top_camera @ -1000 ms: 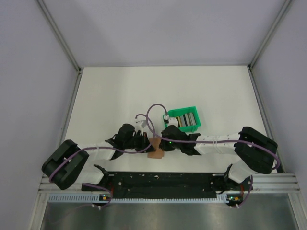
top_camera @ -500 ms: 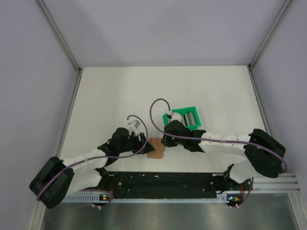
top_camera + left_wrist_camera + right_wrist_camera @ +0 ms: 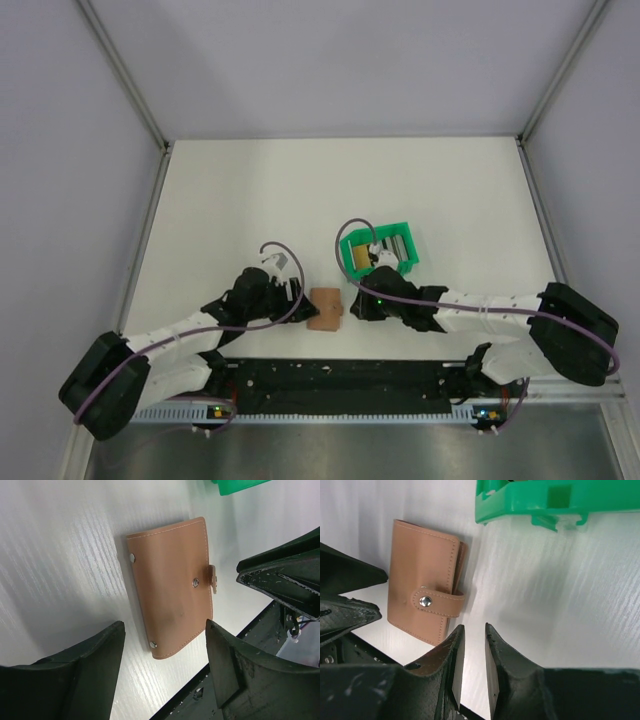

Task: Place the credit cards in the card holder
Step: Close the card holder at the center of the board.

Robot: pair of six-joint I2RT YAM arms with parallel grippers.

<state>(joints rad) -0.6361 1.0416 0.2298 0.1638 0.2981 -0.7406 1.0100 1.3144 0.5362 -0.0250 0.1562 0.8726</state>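
Black jaws empty, left wide, right narrow

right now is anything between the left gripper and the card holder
Nothing visible. The left gripper is open, and the card holder lies flat on the white table just ahead of it, with only bare surface between them. The holder is folded closed, its strap snapped shut.

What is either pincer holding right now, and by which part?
Nothing. The card holder lies closed on the table between them, gripped by neither. The left pincer gapes wide; the right pincer stands slightly parted, empty.
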